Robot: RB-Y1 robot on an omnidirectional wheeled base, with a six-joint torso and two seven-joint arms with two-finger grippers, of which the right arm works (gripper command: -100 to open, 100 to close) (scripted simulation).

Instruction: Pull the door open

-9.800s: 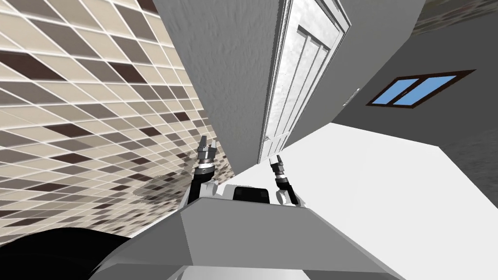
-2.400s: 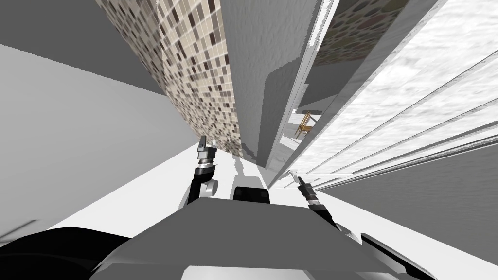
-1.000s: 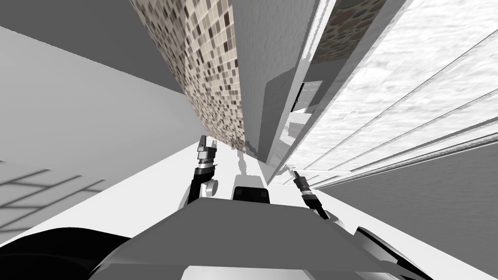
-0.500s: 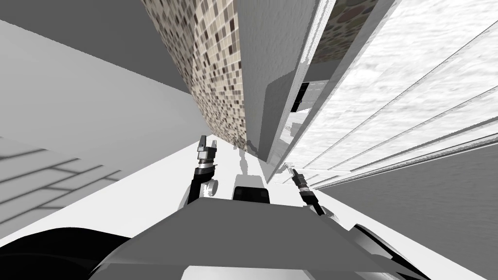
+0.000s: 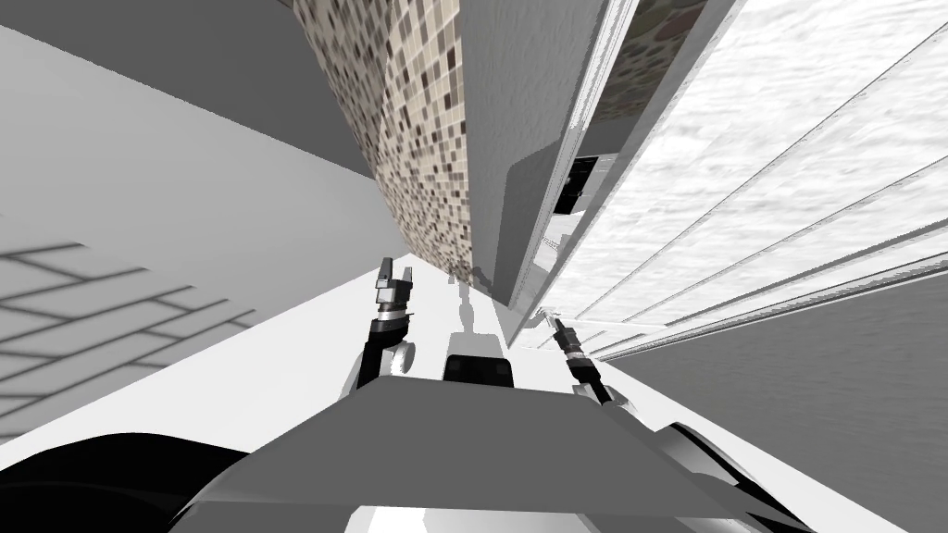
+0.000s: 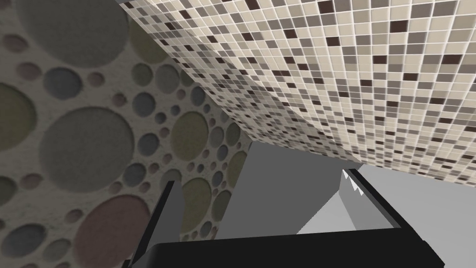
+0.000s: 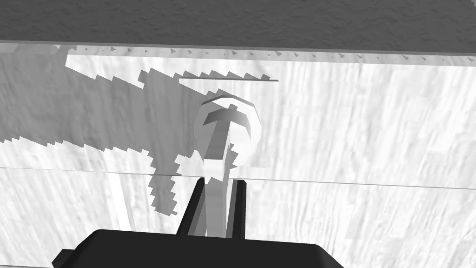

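Note:
The white panelled door [image 5: 787, 157] stands swung open from its frame [image 5: 592, 102], leaving a gap through which a further room shows. My right gripper [image 7: 217, 200] is shut on the door's pale lever handle [image 7: 216, 153], which runs from a round rose [image 7: 228, 122] on the door face [image 7: 362, 149] down between the fingers. In the head view that gripper [image 5: 557, 324] sits at the door's near edge. My left gripper [image 5: 393, 274] is raised beside the tiled wall, open and holding nothing; its fingers [image 6: 169, 209] stand wide apart.
A mosaic-tiled wall [image 5: 417, 120] and a grey wall end [image 5: 523, 139] stand left of the doorway. A plain grey wall [image 5: 815, 389] lies on my right behind the door. White floor [image 5: 278, 370] spreads to the left.
Over the last second the whole head view has turned a little and the gap beside the door's edge reads slightly narrower; my right gripper stays on the handle. The left arm is unchanged.

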